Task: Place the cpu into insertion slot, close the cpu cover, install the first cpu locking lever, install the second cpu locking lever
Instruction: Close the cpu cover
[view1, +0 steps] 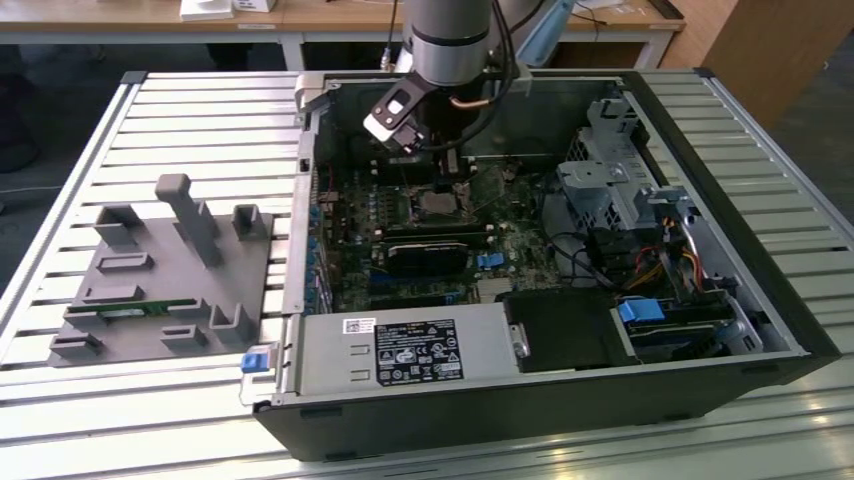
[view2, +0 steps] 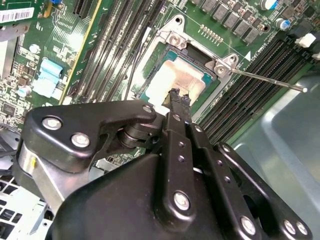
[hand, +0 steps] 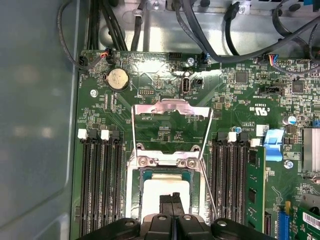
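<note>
Slatted table (view1: 174, 120) w/ wood desks (view1: 334, 15) behind (dark floor (view1: 806, 118)).

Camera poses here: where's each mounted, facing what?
Exterior view: off the arm, angled down into the open black computer case; silver arm and gripper show.
First wrist view: on the wrist, facing the green motherboard squarely; black fingertips show.
Second wrist view: on the wrist, oblique down the gripper's black body.
Both wrist views share the silver-grey square cpu.
</note>
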